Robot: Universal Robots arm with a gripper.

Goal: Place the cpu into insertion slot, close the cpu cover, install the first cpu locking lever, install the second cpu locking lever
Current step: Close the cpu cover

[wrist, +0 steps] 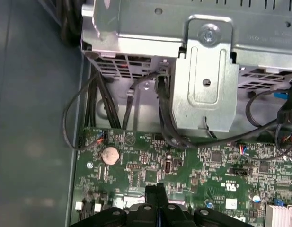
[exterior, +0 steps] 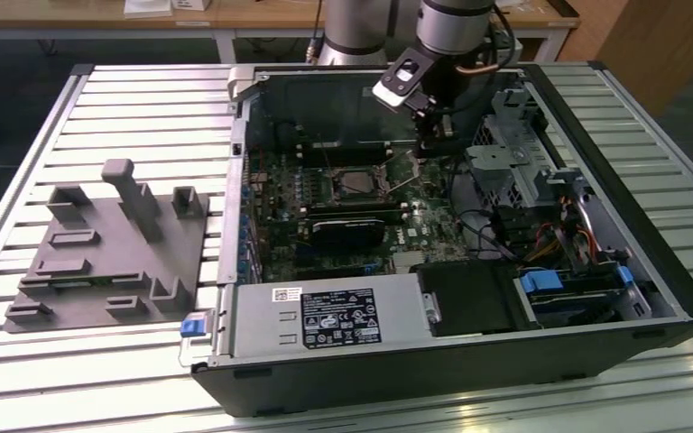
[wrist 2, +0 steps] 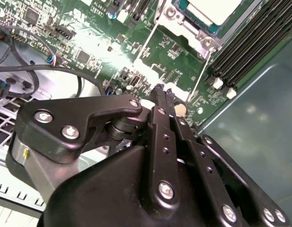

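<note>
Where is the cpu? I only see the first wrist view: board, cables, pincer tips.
Observer: In the second wrist view the cpu lies silvery top up, beyond the pincer.
Operator: Is the cover down?
Observer: The cpu cover appears to lie flat around it there.
Operator: And the arm overall?
Observer: In the exterior view the pincer reaches down into the open case, at the exterior view's right of the cpu.
</note>
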